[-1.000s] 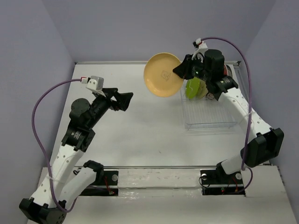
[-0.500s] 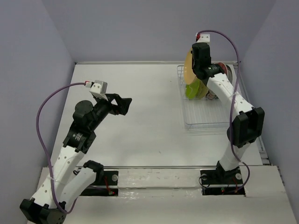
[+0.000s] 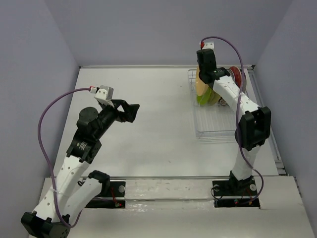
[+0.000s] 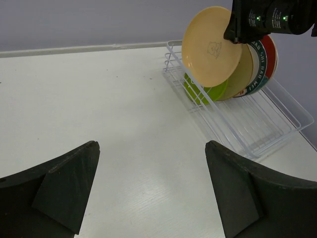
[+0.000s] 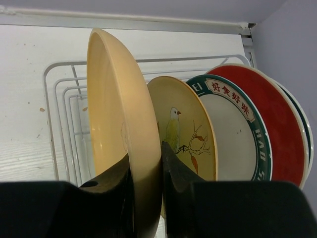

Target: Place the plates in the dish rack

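The right gripper (image 5: 145, 173) is clamped on the rim of the tan-orange plate (image 5: 114, 124), holding it on edge above the far end of the dish rack (image 3: 218, 134), at the far right of the table (image 4: 99, 99). It hangs just left of the row already standing there: the bird plate (image 5: 183, 129), a teal-rimmed plate (image 5: 233, 134) and the red plate (image 5: 270, 114).

I judge the plate to be stiff, smooth and fairly light. It looks glazed, so it may pivot or slip in a two-finger pinch, and it could chip against the wire or its neighbours. The rim is the only sensible hold.

The left gripper (image 4: 153, 183) hangs wide open and empty over the middle of the table.

My own fingers hide the plate's lower edge, so I cannot tell whether it touches the rack. The lime green plate (image 4: 208, 91) is hidden only from the right wrist. The last plate is a sliver behind the red one.
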Tool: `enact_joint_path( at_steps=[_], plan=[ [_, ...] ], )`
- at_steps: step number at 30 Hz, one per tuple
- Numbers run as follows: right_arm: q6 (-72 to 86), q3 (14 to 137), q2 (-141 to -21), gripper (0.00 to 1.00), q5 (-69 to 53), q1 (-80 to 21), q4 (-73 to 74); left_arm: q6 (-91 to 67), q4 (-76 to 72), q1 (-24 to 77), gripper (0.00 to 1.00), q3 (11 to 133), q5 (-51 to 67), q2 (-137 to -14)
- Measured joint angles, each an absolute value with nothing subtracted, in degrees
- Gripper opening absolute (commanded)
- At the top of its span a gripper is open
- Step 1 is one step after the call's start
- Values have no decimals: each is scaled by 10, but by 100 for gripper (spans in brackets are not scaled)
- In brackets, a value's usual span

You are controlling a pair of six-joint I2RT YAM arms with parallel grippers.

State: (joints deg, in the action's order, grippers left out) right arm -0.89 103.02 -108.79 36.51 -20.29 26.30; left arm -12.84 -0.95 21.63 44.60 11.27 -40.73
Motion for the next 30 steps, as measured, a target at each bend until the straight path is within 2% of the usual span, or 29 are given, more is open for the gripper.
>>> enact_joint_path(
  at_steps=[17,20,21,23,24,25,26,27,30],
  plan=[
    [-19,975,-1089,7,349,-234,297,-124,-7,216,99,446,99,-423],
    [-15,969,-1096,11,349,-242,291,-123,-5,216,99,446,98,-427],
    [-14,969,-1096,14,349,-244,290,-123,-5,216,99,446,97,-428],
    [-11,969,-1099,28,352,-250,287,-122,-5,216,99,446,95,-430],
    [-9,969,-1100,36,356,-251,286,-122,-4,216,99,446,94,-431],
    [-6,969,-1102,49,357,-252,284,-121,-4,216,99,446,92,-431],
    [-2,969,-1103,55,357,-252,284,-121,-4,216,99,446,91,-431],
    [7,969,-1104,65,356,-252,285,-120,-4,216,99,446,89,-432],
    [11,968,-1105,78,351,-256,294,-119,-3,216,99,446,87,-434]
  ],
)
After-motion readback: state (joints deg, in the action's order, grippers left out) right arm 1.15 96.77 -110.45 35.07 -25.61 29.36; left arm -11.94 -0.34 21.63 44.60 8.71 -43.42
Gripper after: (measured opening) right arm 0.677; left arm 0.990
